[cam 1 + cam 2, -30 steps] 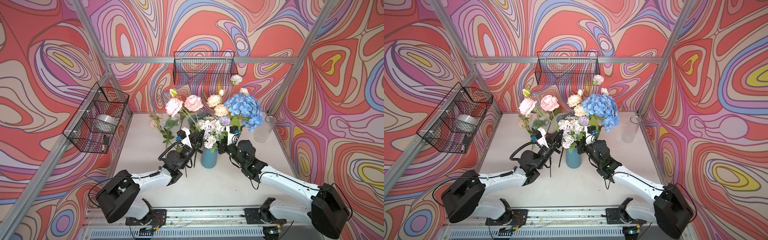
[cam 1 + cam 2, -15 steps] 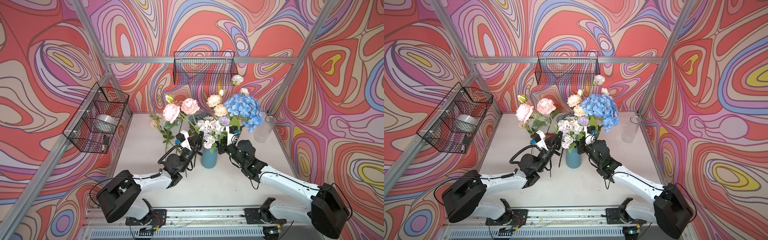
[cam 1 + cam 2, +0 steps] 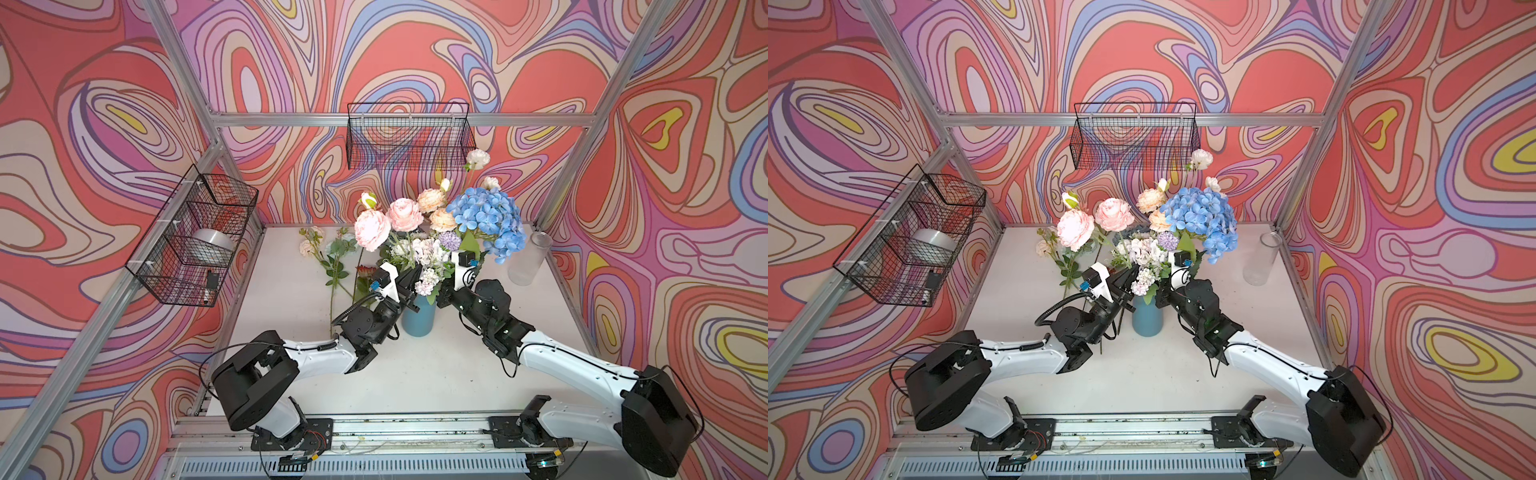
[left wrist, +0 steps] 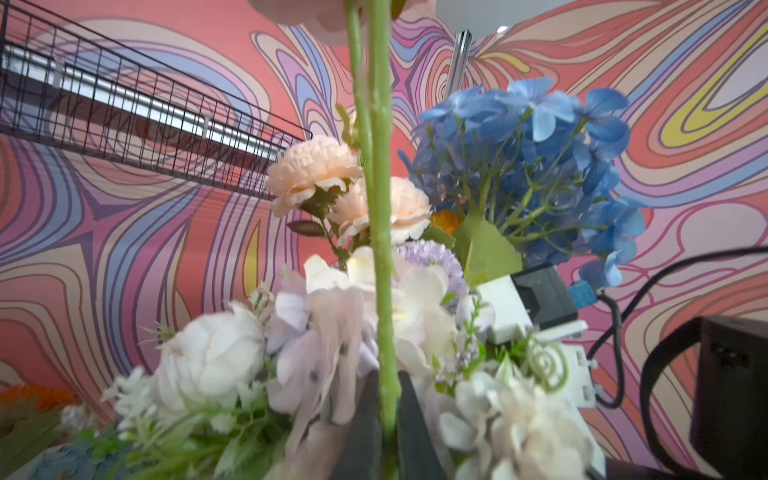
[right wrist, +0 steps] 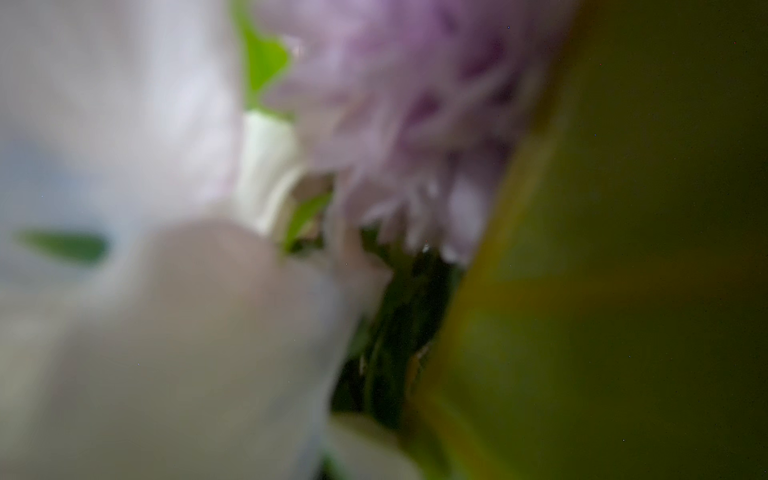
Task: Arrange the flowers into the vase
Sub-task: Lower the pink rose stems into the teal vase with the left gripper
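Two pink peonies (image 3: 372, 230) on one forked green stem (image 4: 380, 208) are sitting in the left end effector (image 4: 388, 386), which is clamping that stem between its dark fingers just beside the mouth of the small blue vase (image 3: 419, 320). The blooms are standing well above the grip and leaning left, away from the bouquet already in the vase. The stem's lower end appears to be running down into the vase's mouth, though leaves are hiding much of it.

The main risk is coming from that: lowering now could be driving the stem against the others, and the narrow, top-heavy vase could end up tipping. Crowding is adding to it, since the lilac-white sprays (image 3: 428, 257) and the big blue hydrangea (image 3: 488, 218) are filling the mouth, and a forced push could be dragging them out.

The right end effector (image 3: 444, 293) is pressing into the foliage on the vase's other side. Its wrist view is showing only blurred petals, so whether it is gripping anything cannot be told. More loose flowers (image 3: 332, 266) are lying on the worktop, well apart from both.
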Available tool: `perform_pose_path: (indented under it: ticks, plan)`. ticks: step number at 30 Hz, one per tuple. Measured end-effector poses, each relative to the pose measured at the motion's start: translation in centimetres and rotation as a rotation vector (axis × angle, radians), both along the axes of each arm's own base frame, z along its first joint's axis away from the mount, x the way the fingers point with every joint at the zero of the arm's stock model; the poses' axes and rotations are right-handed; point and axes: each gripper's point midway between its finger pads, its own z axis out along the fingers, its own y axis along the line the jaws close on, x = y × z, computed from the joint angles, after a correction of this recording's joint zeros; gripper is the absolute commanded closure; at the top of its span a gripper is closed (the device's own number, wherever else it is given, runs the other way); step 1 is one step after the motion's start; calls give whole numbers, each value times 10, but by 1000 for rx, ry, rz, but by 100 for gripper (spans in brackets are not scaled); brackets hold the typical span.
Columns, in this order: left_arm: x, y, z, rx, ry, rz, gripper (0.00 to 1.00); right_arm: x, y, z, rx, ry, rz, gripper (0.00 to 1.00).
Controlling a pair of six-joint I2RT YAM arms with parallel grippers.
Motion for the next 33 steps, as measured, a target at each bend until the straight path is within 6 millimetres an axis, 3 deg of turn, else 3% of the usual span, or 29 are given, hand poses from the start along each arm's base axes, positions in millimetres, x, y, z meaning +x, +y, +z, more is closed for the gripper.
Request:
perform_pose_path:
  ticks: [4, 10, 13, 15, 16, 21, 27, 33]
  plan:
    - [1, -9, -46, 99, 84, 8, 99, -1, 2, 0, -3, 0, 12, 79]
    - [2, -7, -61, 131, 113, 26, 92, -3, 5, 0, -5, 0, 30, 79]
    - [1, -5, -63, 135, 117, 32, 57, -3, 5, 0, -6, 0, 30, 79]
    - [0, -3, -65, 140, 124, 34, 43, -3, 5, 0, -5, 0, 28, 79]
    - [-2, 0, -66, 141, 128, 37, 41, -3, 5, 0, -6, 0, 28, 78]
    - [-14, 18, -59, 143, 151, 37, 38, -3, 5, -1, -8, 3, 28, 78]
    - [-29, 38, -27, 121, 158, 30, 47, -3, 5, 0, -12, 6, 29, 77]
    - [-16, 61, -20, 68, 206, 46, 57, -3, 5, 0, -12, 8, 29, 75]
